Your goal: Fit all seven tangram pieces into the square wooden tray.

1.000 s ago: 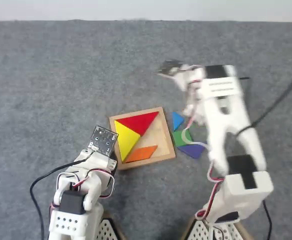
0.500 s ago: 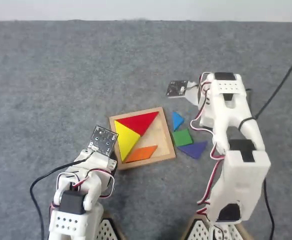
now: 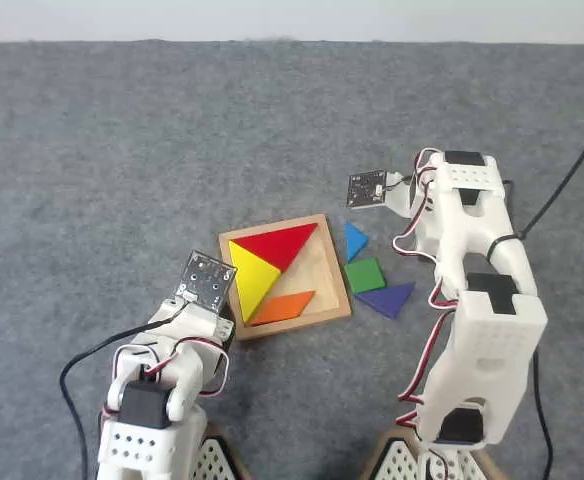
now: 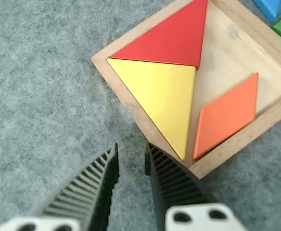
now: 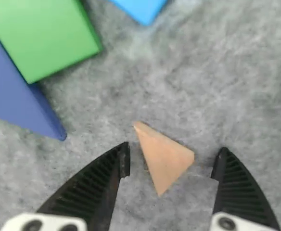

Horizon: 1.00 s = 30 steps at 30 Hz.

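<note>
Square wooden tray (image 3: 297, 324) lies at mid-frame in the high view, on the bench (image 3: 122, 150), a nubbly grey felt. Three flat, smooth pieces sit inside it: one large red triangle (image 3: 275, 243), one large yellow triangle (image 3: 251, 277) and one orange parallelogram (image 3: 282, 306). Just right of the tray lie three more: a small blue triangle (image 3: 354, 241), a green square (image 3: 365, 275) and a purple triangle (image 3: 387, 297). A seventh, a small tan triangle (image 5: 165, 157), lies between the ribbed jaws of the right gripper (image 5: 173, 149), which stand wide apart. The left gripper (image 4: 131, 153), jaws a narrow gap apart, hovers beside the tray's corner.
</note>
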Available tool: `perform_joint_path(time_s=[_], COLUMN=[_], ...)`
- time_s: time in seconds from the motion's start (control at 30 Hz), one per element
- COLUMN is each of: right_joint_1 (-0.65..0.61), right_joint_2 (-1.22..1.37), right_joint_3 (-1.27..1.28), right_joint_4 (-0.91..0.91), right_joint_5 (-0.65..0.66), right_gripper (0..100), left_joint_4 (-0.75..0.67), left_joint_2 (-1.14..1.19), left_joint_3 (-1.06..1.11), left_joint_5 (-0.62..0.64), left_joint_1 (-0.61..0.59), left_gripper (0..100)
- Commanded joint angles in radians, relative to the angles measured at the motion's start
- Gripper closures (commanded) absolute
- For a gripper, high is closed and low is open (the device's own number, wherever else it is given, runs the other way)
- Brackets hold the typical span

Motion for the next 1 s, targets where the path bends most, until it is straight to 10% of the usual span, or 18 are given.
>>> perform_joint_path(time_s=[0.0,0.97], right_joint_1=[0.018,-0.2], right_joint_2=[0.001,-0.348], right_joint_3=[-0.008,-0.1], right_joint_4=[-0.021,0.254], right_joint_5=[0.02,-0.256], right_gripper=[77.7,84.2], left_joint_4=[0.005,0.005], left_joint_2=[0.002,0.002], left_joint_3=[-0.007,-0.007], left_joint_5=[0.014,0.014], left_joint_1=[0.002,0.002], left_gripper=[91,91])
